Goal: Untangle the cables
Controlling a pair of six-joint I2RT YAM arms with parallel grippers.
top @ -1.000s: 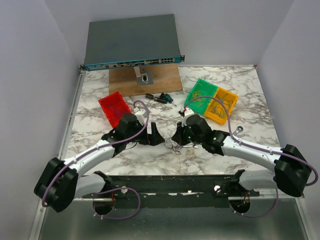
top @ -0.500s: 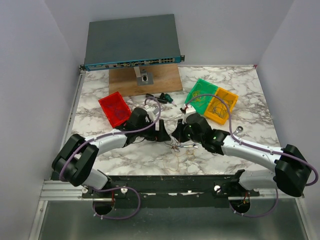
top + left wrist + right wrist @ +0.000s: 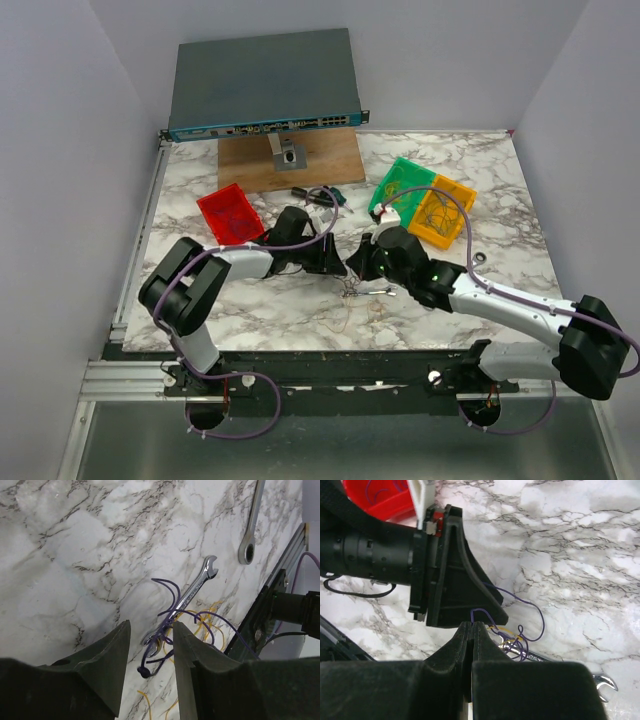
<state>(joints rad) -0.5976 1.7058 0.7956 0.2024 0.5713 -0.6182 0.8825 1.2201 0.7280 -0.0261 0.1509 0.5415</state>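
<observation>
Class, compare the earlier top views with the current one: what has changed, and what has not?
The left gripper moved right to the cables, its jaws narrowing around some strands, not yet clamped. The right gripper stayed shut beside them; wrench and red bin unmoved.
</observation>
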